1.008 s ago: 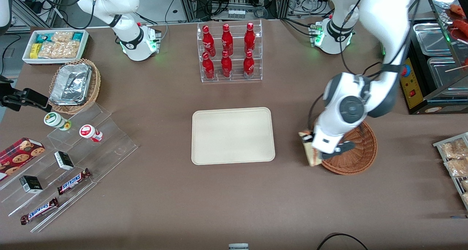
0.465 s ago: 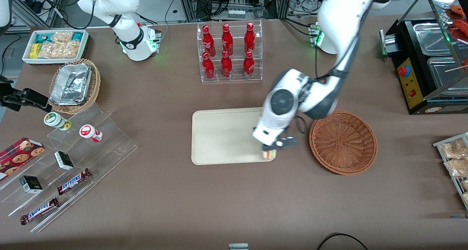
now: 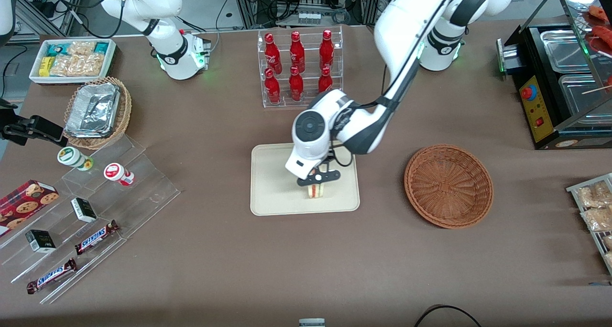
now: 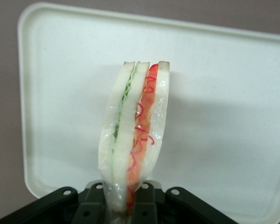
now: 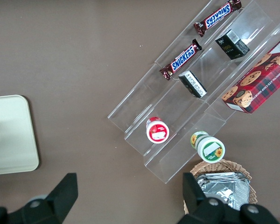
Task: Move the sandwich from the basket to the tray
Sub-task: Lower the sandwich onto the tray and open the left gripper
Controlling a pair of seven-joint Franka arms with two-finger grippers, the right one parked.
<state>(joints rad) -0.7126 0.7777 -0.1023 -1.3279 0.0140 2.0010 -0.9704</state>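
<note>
The sandwich (image 3: 315, 190), a wedge of pale bread with red and green filling in clear wrap (image 4: 133, 135), hangs over the cream tray (image 3: 272, 193) with my gripper (image 3: 316, 183) shut on its narrow end. It is over the part of the tray nearer the front camera. In the left wrist view the black fingers (image 4: 145, 207) pinch the wrapped sandwich on both sides, and the tray (image 4: 224, 116) fills the background. The reddish-brown basket (image 3: 448, 185) sits beside the tray toward the working arm's end, with nothing in it.
A clear rack of red bottles (image 3: 299, 69) stands farther from the camera than the tray. Toward the parked arm's end are a tan basket of foil containers (image 3: 97, 111), a white bin of snacks (image 3: 73, 59) and an acrylic display of snacks (image 3: 91, 212). A metal appliance (image 3: 569, 78) stands at the working arm's end.
My gripper carried the sandwich from beside the basket, past the tray's edge, to above the tray's middle. The basket is left uncovered.
</note>
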